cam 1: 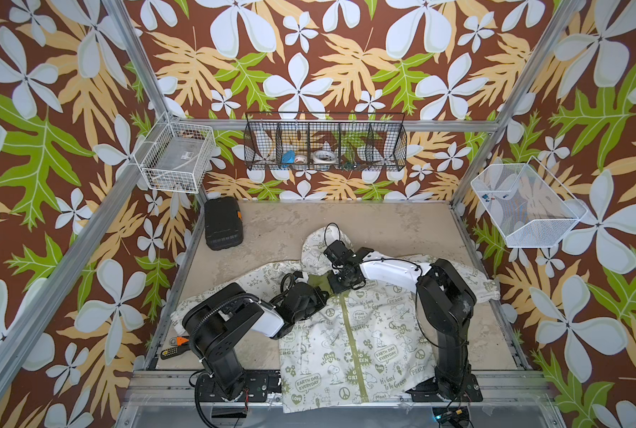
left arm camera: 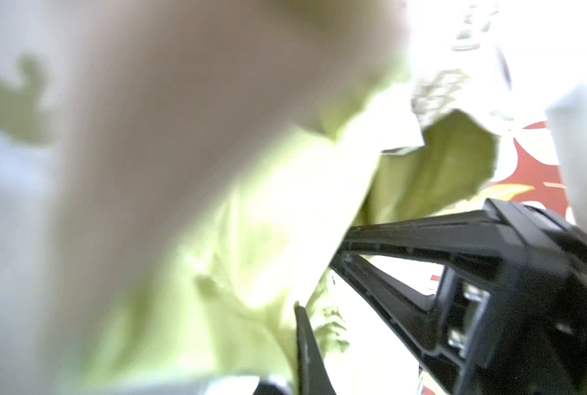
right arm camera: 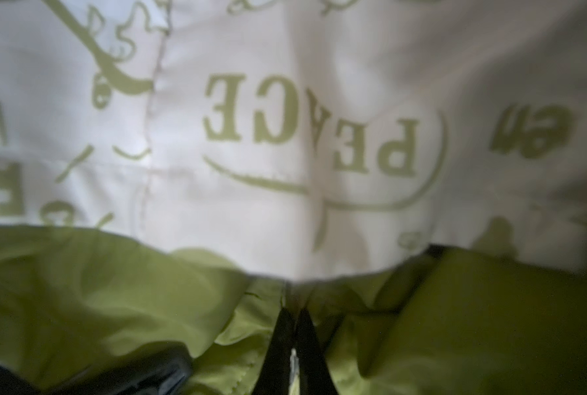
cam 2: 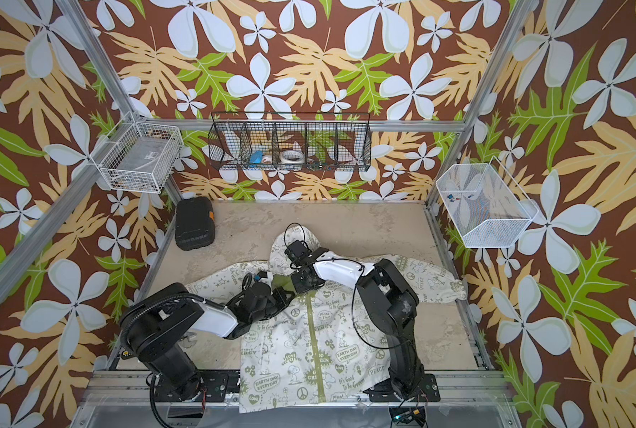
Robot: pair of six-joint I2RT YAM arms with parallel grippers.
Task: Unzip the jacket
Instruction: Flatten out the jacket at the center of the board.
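The cream-white jacket (cam 1: 379, 344) (cam 2: 331, 355) with green prints lies front-up on the table in both top views, hood pointing away and sleeves spread. Its olive zipper (cam 1: 351, 344) (cam 2: 313, 344) runs closed down the middle. My left gripper (cam 1: 323, 293) (cam 2: 286, 293) is shut on the collar just left of the zipper's top. In the left wrist view one thin finger (left arm camera: 305, 345) shows against blurred green lining (left arm camera: 449, 164). My right gripper (cam 1: 342, 289) (cam 2: 303, 287) (right arm camera: 294, 313) points down at the zipper's top, its fingers pressed together into the green fabric there. The zipper pull is hidden.
A black case (cam 1: 223, 222) stands at the table's back left. An orange-handled tool (cam 1: 175, 346) lies by the left arm's base. Wire baskets (cam 1: 325, 142) hang on the walls above the table. The jacket's hem drapes over the front rail (cam 1: 494, 385).
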